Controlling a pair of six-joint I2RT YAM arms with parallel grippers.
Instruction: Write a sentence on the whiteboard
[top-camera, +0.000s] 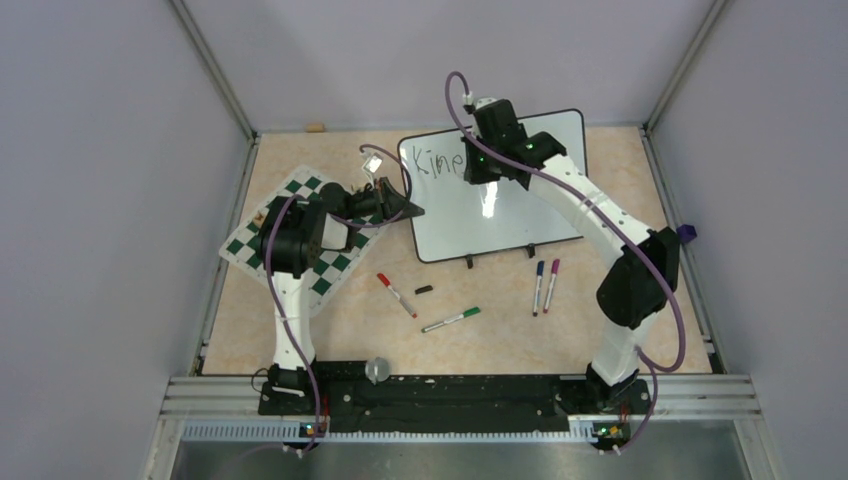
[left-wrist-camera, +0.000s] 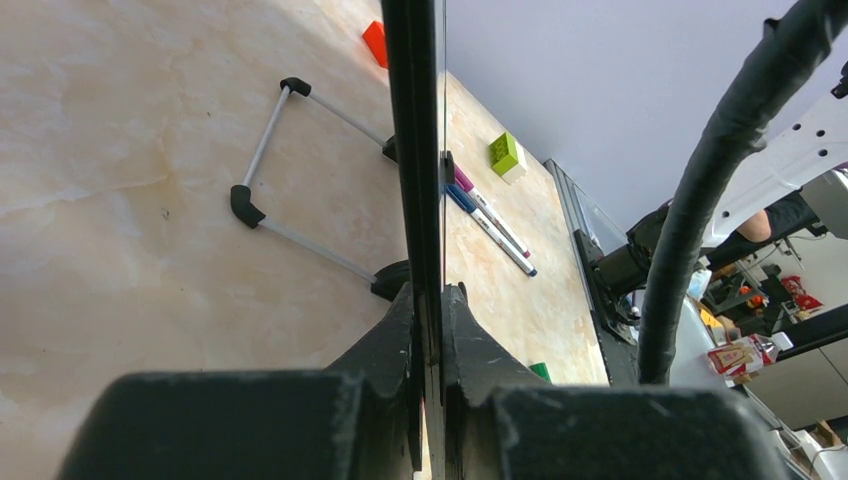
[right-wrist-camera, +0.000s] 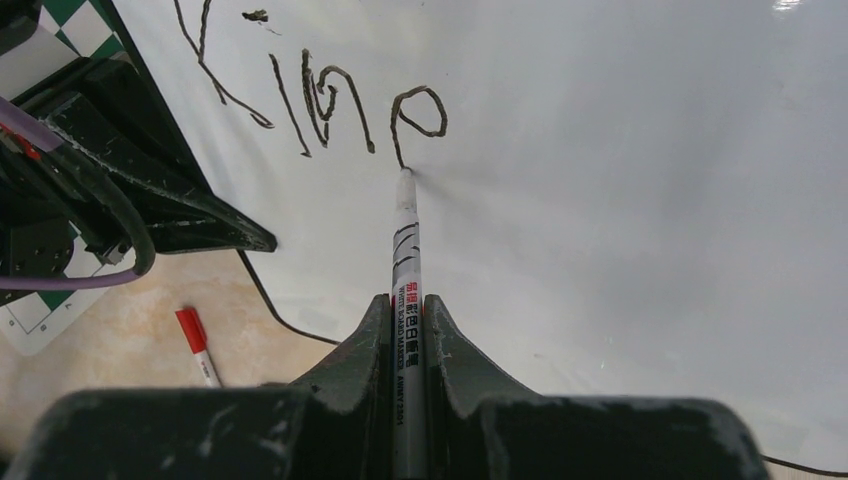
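Right wrist view: the right claw (right-wrist-camera: 405, 310) is clamping a marker (right-wrist-camera: 405, 230), whose tip is touching the whiteboard (right-wrist-camera: 650, 200) just under the last letter.
Sentence (right-wrist-camera: 320, 100): only the first letters, roughly "Kine", are showing at the board's far-left corner; most of it is not yet written.
Left wrist view: the left claw (left-wrist-camera: 428, 300) is pinching the whiteboard's thin left rim, fingers closed on it.
Whiteboard place: it is sitting by the far edge of the surface (top-camera: 300, 340), right of middle.
Risk, shifting: the rim hold looks narrow, so stroke pressure may be swivelling the board and bending the line.
Risk, crowding: both claws are working near the board's left side, so a leftward stroke could be bringing them into contact.
Risk, marker: pressing hard may be pushing it back through the fingers.
Open room: bare white is running toward the board's right and near edges.
Clutter: the chess mat (top-camera: 300, 250), loose pens (top-camera: 450, 320) and a cap (top-camera: 424, 289) are lying on the near and left sides of the surface, apart from the tip.
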